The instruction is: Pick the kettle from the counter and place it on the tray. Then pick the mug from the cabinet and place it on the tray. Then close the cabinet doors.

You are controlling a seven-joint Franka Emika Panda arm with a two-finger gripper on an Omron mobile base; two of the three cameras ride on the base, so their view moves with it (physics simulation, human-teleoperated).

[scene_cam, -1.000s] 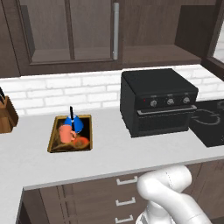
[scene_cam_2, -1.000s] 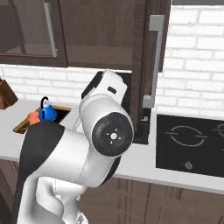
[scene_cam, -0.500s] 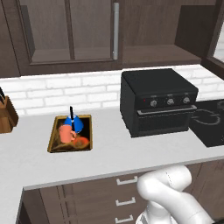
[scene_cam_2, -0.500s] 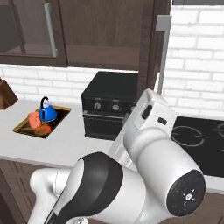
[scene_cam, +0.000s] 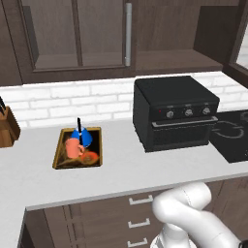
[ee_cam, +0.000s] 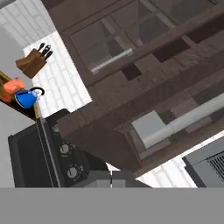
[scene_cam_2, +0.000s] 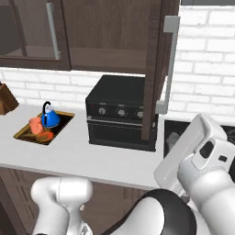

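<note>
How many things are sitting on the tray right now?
3: the blue kettle at the back of the tray, and the orange mug right beside it. The orange-red round object nearby sits on the tray too.

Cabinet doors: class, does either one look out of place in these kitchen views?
Yes. The right cabinet door stands swung out over the counter, edge-on in front of the black oven, while the left cabinet door sits shut. The kettle and mug sit on the tray.
</note>
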